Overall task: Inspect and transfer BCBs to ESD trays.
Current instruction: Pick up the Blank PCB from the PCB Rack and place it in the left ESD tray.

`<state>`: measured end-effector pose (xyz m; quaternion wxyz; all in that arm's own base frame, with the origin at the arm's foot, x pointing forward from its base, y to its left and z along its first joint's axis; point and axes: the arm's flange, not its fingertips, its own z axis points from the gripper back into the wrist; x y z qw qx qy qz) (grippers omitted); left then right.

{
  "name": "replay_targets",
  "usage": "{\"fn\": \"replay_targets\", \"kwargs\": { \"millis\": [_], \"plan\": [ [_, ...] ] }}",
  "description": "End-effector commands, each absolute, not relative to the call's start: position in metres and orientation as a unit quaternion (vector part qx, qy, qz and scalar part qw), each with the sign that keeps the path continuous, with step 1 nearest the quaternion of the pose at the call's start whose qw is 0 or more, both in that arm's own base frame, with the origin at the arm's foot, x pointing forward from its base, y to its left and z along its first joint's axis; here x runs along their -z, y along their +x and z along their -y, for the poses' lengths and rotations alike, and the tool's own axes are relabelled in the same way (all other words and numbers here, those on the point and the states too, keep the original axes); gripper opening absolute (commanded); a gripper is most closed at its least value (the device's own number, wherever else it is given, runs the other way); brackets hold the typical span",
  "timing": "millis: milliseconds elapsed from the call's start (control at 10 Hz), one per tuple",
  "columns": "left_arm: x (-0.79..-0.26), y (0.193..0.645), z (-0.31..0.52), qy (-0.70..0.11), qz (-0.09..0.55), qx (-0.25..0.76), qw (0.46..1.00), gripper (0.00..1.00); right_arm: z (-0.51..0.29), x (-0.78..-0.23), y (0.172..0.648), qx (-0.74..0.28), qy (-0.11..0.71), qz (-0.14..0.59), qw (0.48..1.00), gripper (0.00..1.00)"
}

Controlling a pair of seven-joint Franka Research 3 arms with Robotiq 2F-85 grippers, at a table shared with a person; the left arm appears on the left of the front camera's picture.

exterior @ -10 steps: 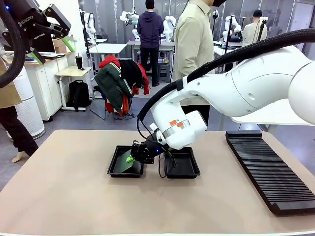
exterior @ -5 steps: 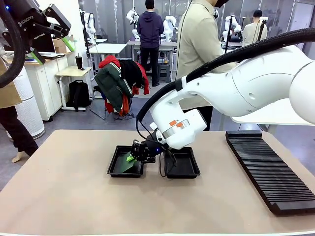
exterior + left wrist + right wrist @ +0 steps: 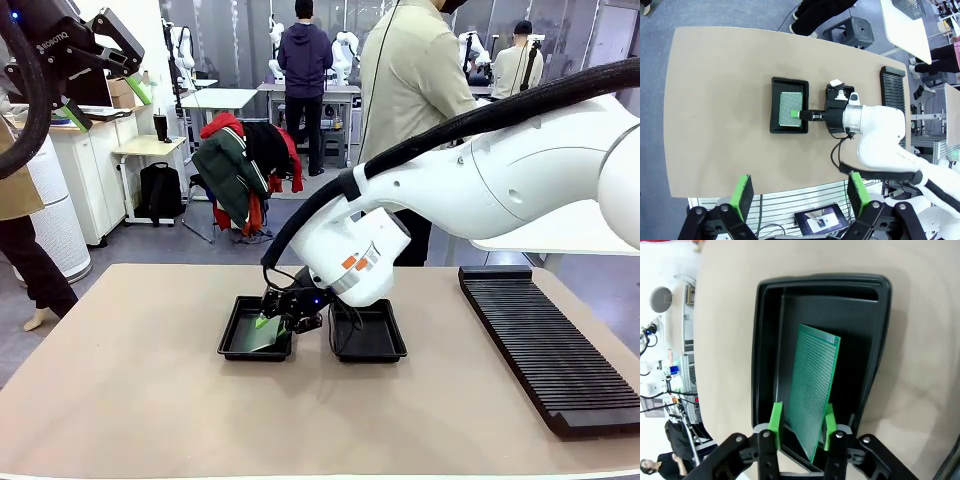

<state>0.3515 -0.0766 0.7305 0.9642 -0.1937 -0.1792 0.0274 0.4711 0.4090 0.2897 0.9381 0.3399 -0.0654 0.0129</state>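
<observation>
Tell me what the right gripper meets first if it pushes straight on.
The right gripper would press the green board between its pads first, then probably the floor of the black tray.

"ROBOTIQ" stands in white letters on the black body of the left gripper (image 3: 105, 103), high above the table's (image 3: 130, 400) far left corner. The orange labels (image 3: 352, 262) on the right arm (image 3: 330, 235), over the table's middle, are too small to read.

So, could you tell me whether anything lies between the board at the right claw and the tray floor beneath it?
Nothing visible does. The board sits tilted between the green pads of the right claw, inside the walls of the tray, and the black floor under and around it is bare.
</observation>
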Motion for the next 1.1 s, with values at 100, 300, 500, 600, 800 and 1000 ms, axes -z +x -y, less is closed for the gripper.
{"fn": "replay_targets", "kwargs": {
  "millis": [100,300,500,600,800,1000],
  "plan": [
    [-0.73,0.352,0.077,-0.196,0.179,-0.028,0.964,1.0,-0.433,-0.329,0.475,-0.031,0.259,0.07,0.963,0.6],
    [-0.73,0.352,0.077,-0.196,0.179,-0.028,0.964,1.0,-0.448,-0.349,0.479,-0.047,0.208,0.069,0.974,0.76],
    [-0.73,0.352,0.077,-0.196,0.179,-0.028,0.964,1.0,-0.461,-0.368,0.481,-0.062,0.137,0.077,0.986,0.96],
    [-0.73,0.352,0.077,-0.196,0.179,-0.028,0.964,1.0,-0.465,-0.38,0.479,-0.071,0.109,0.078,0.988,1.0],
    [-0.73,0.352,0.077,-0.196,0.179,-0.028,0.964,1.0,-0.465,-0.406,0.469,-0.078,0.072,0.079,0.991,1.0],
    [-0.73,0.352,0.077,-0.196,0.179,-0.028,0.964,1.0,-0.46,-0.427,0.461,-0.069,0.051,0.072,0.994,1.0]
  ]
}}
